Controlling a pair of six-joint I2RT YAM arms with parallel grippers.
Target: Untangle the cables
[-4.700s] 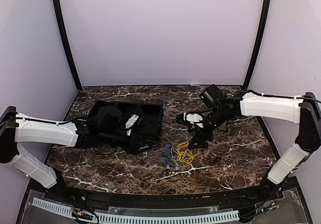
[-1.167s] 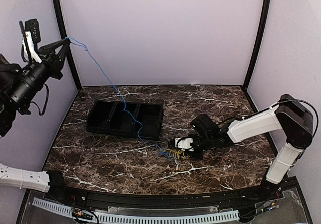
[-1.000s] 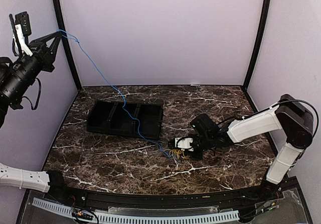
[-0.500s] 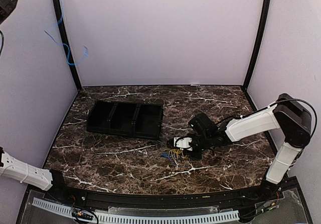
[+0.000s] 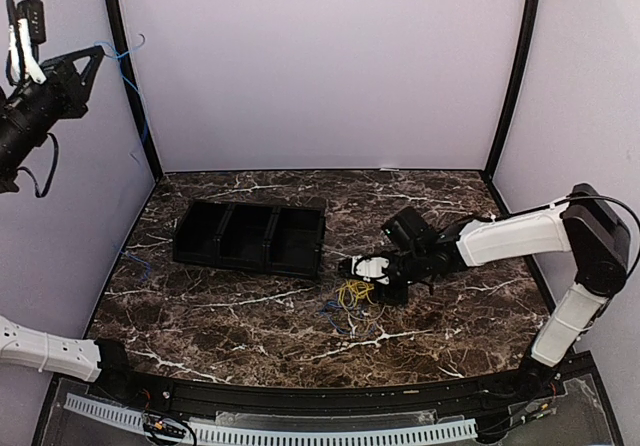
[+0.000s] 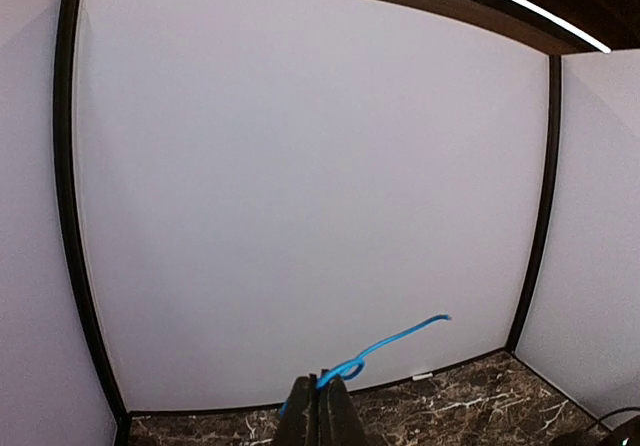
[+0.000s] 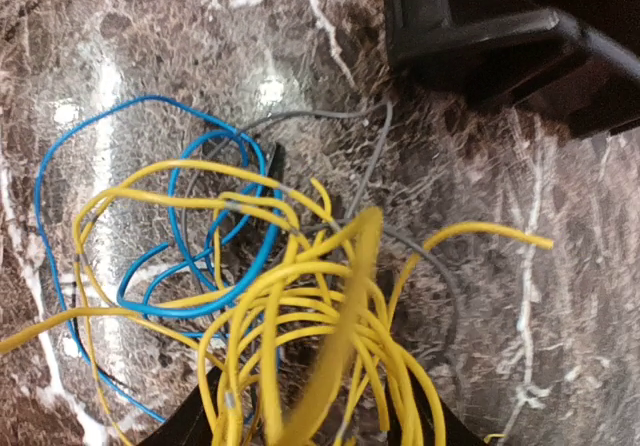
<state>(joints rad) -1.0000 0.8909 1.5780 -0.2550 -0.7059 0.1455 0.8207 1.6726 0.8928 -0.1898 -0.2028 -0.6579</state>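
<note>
Overhead, the dark marble table (image 5: 200, 316) carries a small tangle of cables near its middle, a little toward the near edge. The right arm (image 5: 510, 236) reaches in low from the right edge and ends over that tangle. The left arm (image 5: 35, 121) is raised high above the far left corner, beside the upper part of the booth's black post (image 5: 125, 86).

A black three-compartment tray (image 5: 250, 207) sits left of centre, its near right corner just beside the tangle.

The yellow cable (image 7: 300, 316) is the bulk of the heap, a loose mass of loops spread on the marble. The right fingers (image 7: 175, 434) stand apart on either side of its thickest bundle, and one yellow strand between them is blurred. Whether they press on any strand cannot be told.

The blue loops (image 7: 150, 296) lie under and beside the yellow, on the side toward the near edge. A grey wire (image 7: 370, 166) threads through both toward the tray's corner.

The left fingers (image 6: 340, 416) are closed on a blue cable (image 6: 395, 342). Its short free end curves out past their tips, and the rest hangs down along the post. Whether it is the same cable as the blue loops on the table cannot be told.
</note>
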